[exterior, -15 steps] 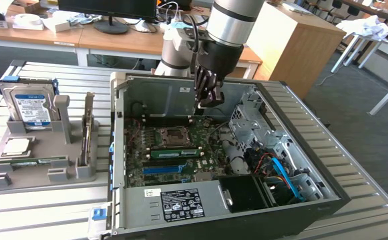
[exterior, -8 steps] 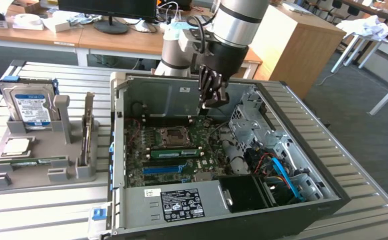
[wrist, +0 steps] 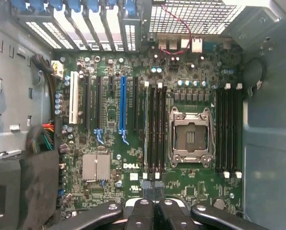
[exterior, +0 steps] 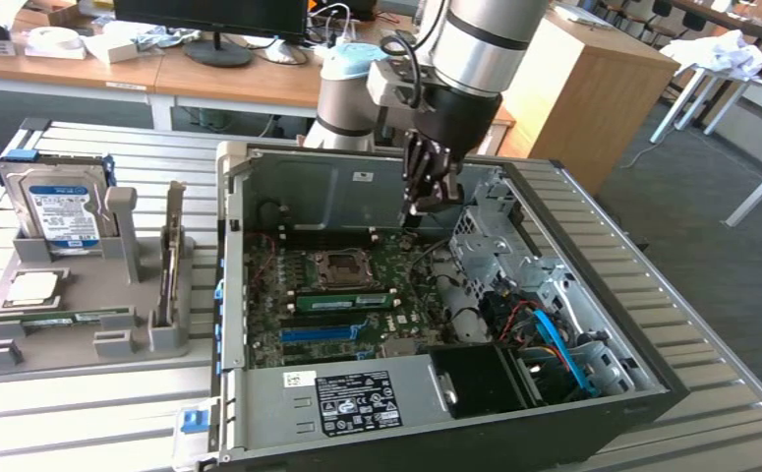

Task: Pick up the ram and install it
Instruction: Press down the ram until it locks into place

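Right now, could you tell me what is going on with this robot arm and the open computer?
The arm's claw, shut and holding nothing, hangs over the motherboard of the open computer case. A green ram stick stands in a slot beside the processor socket.

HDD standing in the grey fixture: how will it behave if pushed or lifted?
Hard drive looks like a rigid metal block, likely heavy for its size. It stands on edge in the grey fixture, so a high push might tip it. Smooth label face is probably slippery.
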